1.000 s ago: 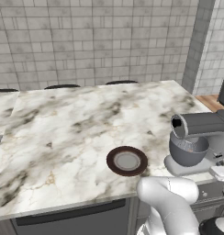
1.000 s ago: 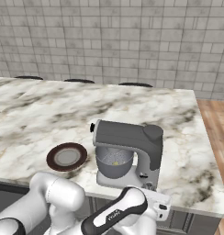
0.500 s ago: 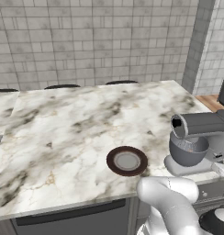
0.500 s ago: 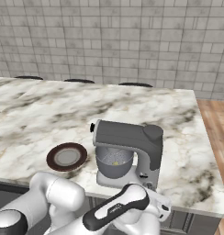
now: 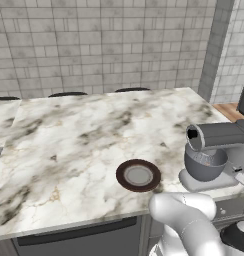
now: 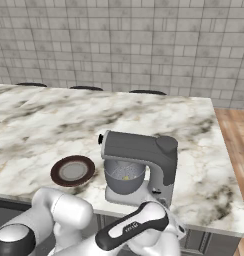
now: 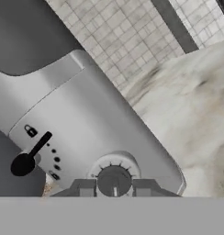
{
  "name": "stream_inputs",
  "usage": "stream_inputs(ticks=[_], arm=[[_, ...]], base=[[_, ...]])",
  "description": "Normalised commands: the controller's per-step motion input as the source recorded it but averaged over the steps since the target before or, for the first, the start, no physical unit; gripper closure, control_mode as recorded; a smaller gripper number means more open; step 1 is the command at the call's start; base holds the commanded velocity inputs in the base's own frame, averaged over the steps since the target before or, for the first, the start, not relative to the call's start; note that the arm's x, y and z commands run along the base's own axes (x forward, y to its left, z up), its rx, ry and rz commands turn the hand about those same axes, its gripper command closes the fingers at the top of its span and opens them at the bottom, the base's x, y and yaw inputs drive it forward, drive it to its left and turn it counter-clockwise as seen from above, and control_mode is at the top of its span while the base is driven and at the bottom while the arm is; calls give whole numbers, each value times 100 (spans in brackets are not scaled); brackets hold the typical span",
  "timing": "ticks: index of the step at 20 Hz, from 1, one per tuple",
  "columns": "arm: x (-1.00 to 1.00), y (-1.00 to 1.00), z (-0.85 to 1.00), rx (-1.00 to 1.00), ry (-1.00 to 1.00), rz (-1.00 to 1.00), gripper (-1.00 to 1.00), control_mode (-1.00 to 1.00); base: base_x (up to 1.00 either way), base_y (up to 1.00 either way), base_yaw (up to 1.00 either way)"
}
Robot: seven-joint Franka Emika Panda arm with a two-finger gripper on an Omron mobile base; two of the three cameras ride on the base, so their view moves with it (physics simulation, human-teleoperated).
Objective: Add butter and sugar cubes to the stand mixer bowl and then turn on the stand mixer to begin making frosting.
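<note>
Left base view: we see the marble counter [image 5: 69,150] with the dark-brown plate [image 5: 138,176] near its front edge. Right of it stands the stand mixer [image 5: 219,150], its bowl [image 5: 205,165] seated under the head. From the right base view we note something small and pale yellow, likely the butter [image 6: 126,177], inside the bowl; the sugar cubes we cannot make out. In the hand view, a black lever [image 7: 31,155] sits left of the round dial [image 7: 114,180]; the gripper [image 7: 114,189] has its fingertips [image 7: 85,188] set narrowly either side of the dial, contact uncertain.
</note>
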Motion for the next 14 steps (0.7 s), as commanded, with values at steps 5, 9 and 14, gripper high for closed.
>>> stream_inputs(ticks=[5, 9, 14], arm=[[-3, 0, 0, 34, 0, 3, 100, -100], [-2, 0, -4, 34, 0, 3, 100, -100], [-1, 0, -6, 34, 0, 2, 100, -100]], base=[[0, 0, 0], [0, 0, 0], [0, 0, 0]])
